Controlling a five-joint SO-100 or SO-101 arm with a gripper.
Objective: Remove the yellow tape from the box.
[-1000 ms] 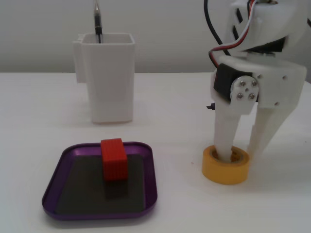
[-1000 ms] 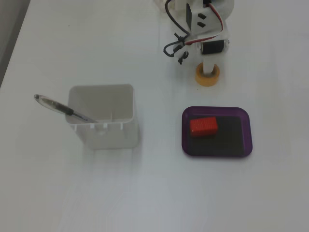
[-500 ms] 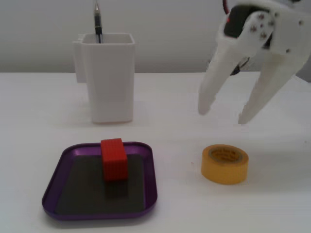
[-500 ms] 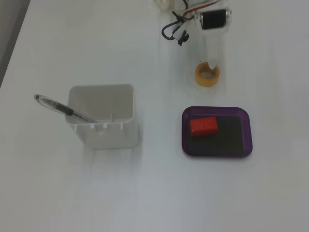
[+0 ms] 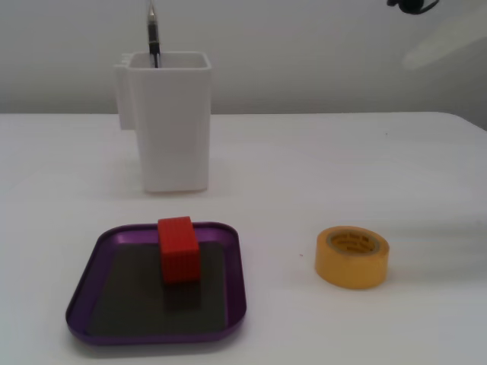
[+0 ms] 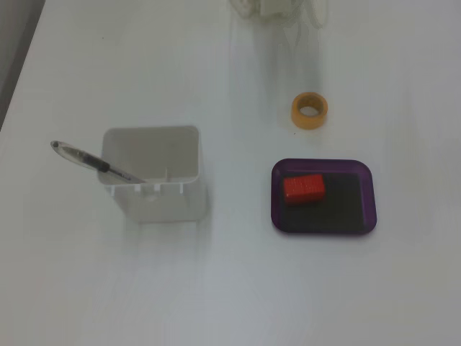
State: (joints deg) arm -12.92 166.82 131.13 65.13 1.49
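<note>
The yellow tape [image 5: 352, 257] lies flat on the white table, outside the box and to its right in a fixed view. In another fixed view it [image 6: 310, 110] lies just beyond the box's far edge. The box [image 5: 84, 296] is a shallow purple tray with a dark floor, also seen from above [image 6: 367, 209]. It holds only a red block [image 5: 178, 249] [image 6: 303, 188]. Nothing touches the tape. Only a blurred white part of the arm [image 6: 277, 9] shows at the top edge, and as a pale streak [image 5: 449, 42] at the upper right. Its jaws cannot be made out.
A tall white square container [image 5: 169, 122] [image 6: 151, 173] stands behind the tray with a pen [image 5: 153, 34] [image 6: 94, 163] leaning in it. The table's far edge runs behind the container.
</note>
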